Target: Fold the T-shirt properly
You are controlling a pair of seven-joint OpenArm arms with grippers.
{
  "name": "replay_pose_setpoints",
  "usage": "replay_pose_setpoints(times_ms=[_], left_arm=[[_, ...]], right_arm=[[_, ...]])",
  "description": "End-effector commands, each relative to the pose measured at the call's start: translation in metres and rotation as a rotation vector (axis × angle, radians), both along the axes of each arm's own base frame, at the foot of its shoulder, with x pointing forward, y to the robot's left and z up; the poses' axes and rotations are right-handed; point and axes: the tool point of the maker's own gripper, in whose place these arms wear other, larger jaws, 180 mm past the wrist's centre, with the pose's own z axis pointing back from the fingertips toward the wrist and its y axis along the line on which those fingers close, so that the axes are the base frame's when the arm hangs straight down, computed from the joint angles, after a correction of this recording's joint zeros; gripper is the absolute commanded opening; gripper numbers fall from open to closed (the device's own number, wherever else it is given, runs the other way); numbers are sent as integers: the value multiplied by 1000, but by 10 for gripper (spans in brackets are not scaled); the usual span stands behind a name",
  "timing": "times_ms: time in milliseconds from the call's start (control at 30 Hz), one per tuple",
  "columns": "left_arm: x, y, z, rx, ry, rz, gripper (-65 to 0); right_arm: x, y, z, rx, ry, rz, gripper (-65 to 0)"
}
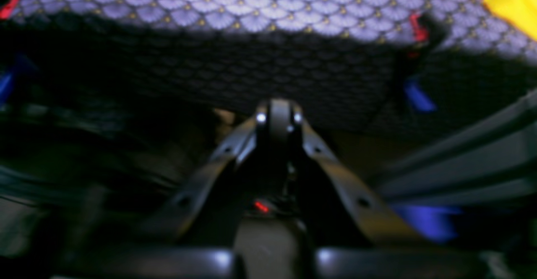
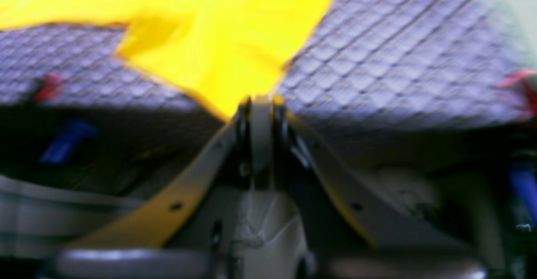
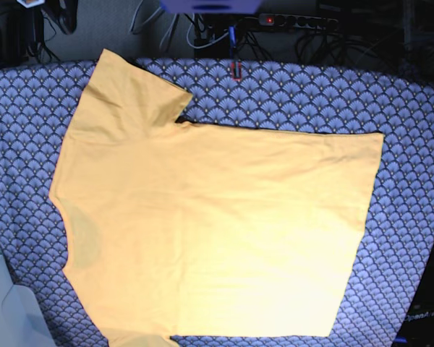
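Note:
The T-shirt [image 3: 217, 231] is plain yellow-orange and lies spread flat, filling most of the base view, with one sleeve [image 3: 134, 94] at the back left. The tip of my right gripper shows at the top left of that view. In the left wrist view my left gripper [image 1: 279, 111] is shut with nothing in it, raised in front of the table edge; a corner of the T-shirt [image 1: 514, 2] shows far off at the top right. In the right wrist view my right gripper [image 2: 261, 102] is shut, and a flap of the T-shirt [image 2: 209, 40] lies well below its tips. They do not touch.
The blue-grey scale-patterned cloth [image 3: 289, 94] covers the table under the shirt and hangs over its back edge. Red and blue clamps [image 1: 415, 27] [image 2: 67, 140] hold the cloth at the edges. A power strip [image 3: 296, 20] and cables lie behind the table.

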Motion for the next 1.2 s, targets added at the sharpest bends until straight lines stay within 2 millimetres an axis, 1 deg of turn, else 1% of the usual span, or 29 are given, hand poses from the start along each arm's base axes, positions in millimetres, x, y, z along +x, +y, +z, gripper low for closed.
replay_pose_setpoints(times_ms=[0, 67, 100, 200, 233, 267, 333, 400, 467, 533, 567, 633, 733, 800, 833, 933, 1167], left_arm=[[3, 1, 4, 2, 12, -17, -650], [23, -3, 0, -7, 30, -36, -650], [32, -5, -2, -10, 42, -42, -650], [55, -9, -12, -12, 92, -61, -650], [61, -4, -17, 1, 115, -59, -650], [67, 2, -18, 15, 127, -48, -650], [79, 10, -18, 32, 141, -21, -650], [96, 16, -14, 41, 144, 3, -650], [111, 27, -13, 62, 163, 23, -650], [125, 35, -15, 76, 190, 36, -650], [130, 36, -17, 76, 207, 36, -650], [146, 37, -16, 74, 212, 36, -605], [156, 36, -14, 72, 207, 35, -525], [162, 35, -12, 69, 192, 33, -503], [167, 34, -8, 67, 176, 29, -498], [168, 35, -7, 69, 172, 31, -498], [169, 37, -7, 76, 170, 30, -498]], right_arm=[[10, -6, 7, 4, -13, -15, -650], [31, -2, -2, 22, 17, 3, -650], [40, 0, -10, 28, 45, 24, -650], [57, 3, -31, 20, 149, 76, -635], [62, 7, -36, 34, 173, 83, -632], [67, 8, -38, 40, 185, 84, -632], [71, 2, -40, 35, 206, 81, -632], [80, 0, -39, 26, 215, 102, -631], [87, -6, -40, 10, 230, 100, -626], [92, -13, -43, -13, 261, 106, -600], [95, -17, -43, -26, 268, 109, -588], [101, -23, -42, -51, 284, 131, -556], [104, -33, -42, -83, 316, 138, -509], [108, -35, -42, -104, 332, 161, -485], [109, -35, -43, -108, 348, 167, -476], [104, -37, -50, -106, 399, 151, -452], [98, -22, -58, -48, 415, 131, -400]])
